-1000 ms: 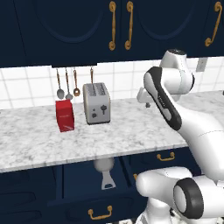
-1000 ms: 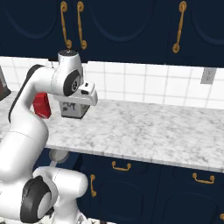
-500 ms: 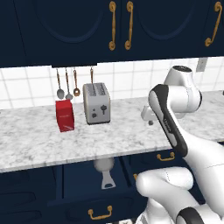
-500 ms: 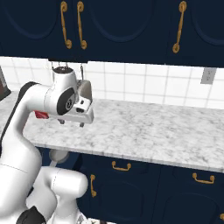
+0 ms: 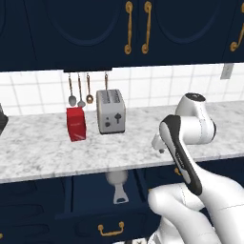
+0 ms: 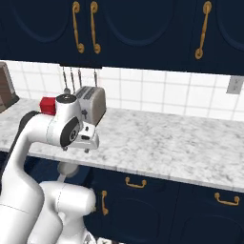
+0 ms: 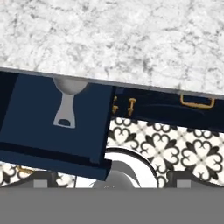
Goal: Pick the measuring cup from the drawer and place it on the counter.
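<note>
Gripper (image 6: 76, 148) hangs empty over the counter (image 6: 162, 143) edge, opening unclear, looking down at the cup (image 7: 66, 101) lying in the open drawer (image 7: 39, 127).

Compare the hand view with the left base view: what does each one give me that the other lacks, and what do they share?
Hand view's own: the patterned floor tiles below the cabinets.

Left base view's own: the toaster, the red canister, the hanging spoons on the tiled wall, and the upper cabinets.

Shared: the marbled counter, and beneath its edge the open drawer with the measuring cup lying inside, bowl toward the counter.
</note>
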